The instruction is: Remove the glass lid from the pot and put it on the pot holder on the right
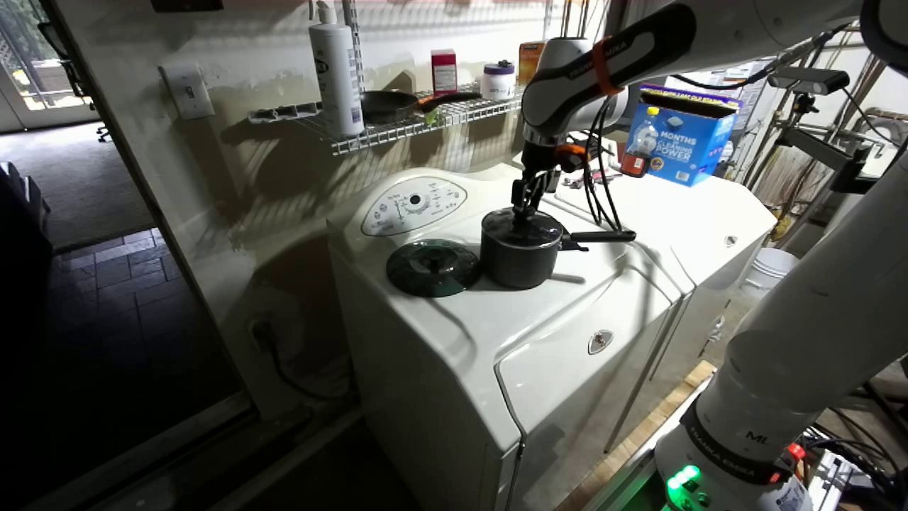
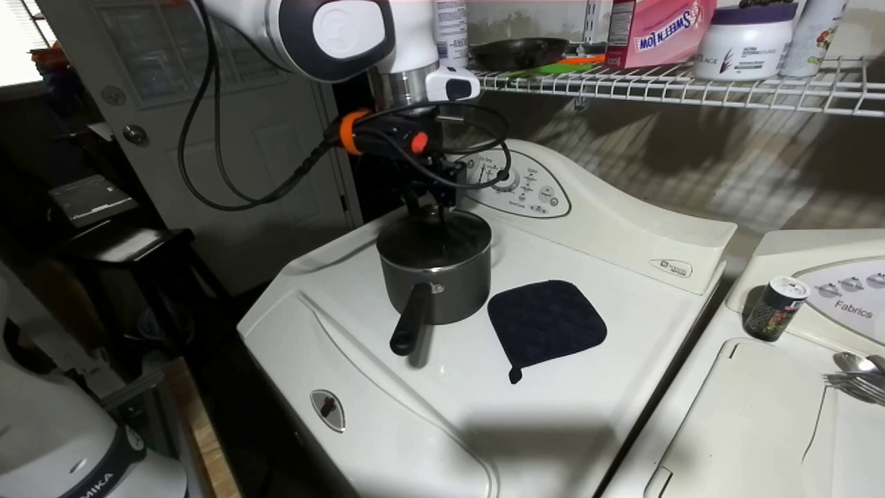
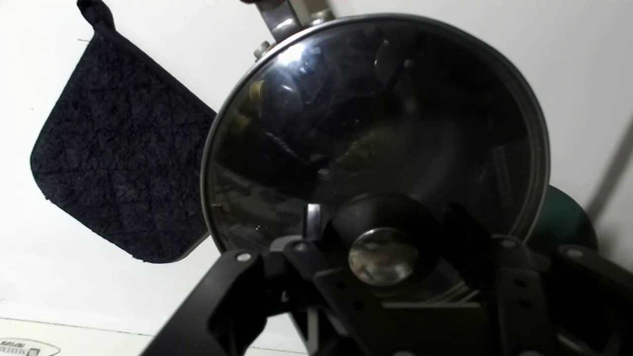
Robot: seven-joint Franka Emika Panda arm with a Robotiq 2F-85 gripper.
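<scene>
One glass lid [image 3: 376, 133] sits on the dark pot [image 1: 521, 262], the gripper [image 3: 385, 222] parted on either side of its knob [image 3: 383, 257]; from where I stand, I can't tell whether it is squeezing. Just beside the pot lies a cloth pot holder [image 2: 546, 325], and opposite, near the pot, a green disc [image 1: 415, 280]. Pot, pot holder and disc rest on a white machine [image 2: 643, 311].

White arm [image 1: 738, 34], orange band [image 1: 603, 67], looped black cables [image 2: 309, 164], black claw [image 3: 384, 225].
</scene>
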